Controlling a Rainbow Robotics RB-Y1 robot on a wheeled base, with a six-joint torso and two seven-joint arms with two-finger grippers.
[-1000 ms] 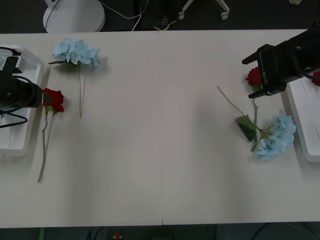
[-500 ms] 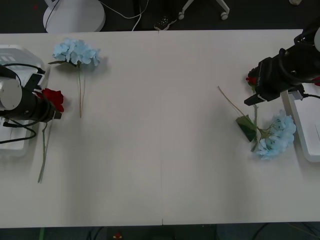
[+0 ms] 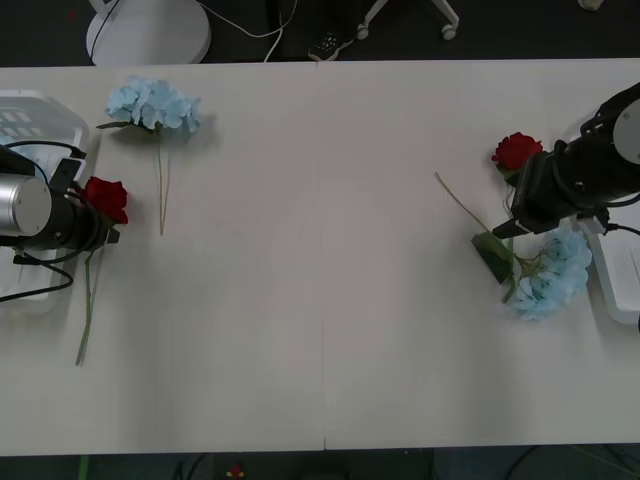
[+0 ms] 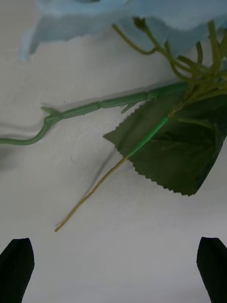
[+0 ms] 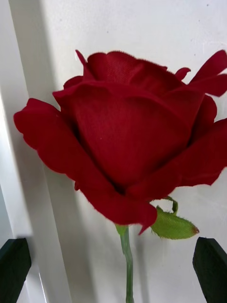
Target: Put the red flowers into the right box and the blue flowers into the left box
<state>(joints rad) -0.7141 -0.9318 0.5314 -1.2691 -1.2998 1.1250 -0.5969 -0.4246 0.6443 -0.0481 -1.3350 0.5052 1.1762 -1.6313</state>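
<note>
White worktop (image 3: 320, 300) carries everything. Beside the left box (image 3: 30, 120), the left gripper (image 5: 113, 265), fingers spread wide, faces a red rose (image 3: 105, 198). Beside the right box (image 3: 620, 270), the right gripper (image 4: 113, 265), wide too, hovers over the blue flower's (image 3: 555, 270) stem; another rose (image 3: 516, 150) lies near.

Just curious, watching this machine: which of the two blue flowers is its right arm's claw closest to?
The blue flower by the right box; the open right gripper hovers over its stem. The other blue flower lies far across the table.
</note>
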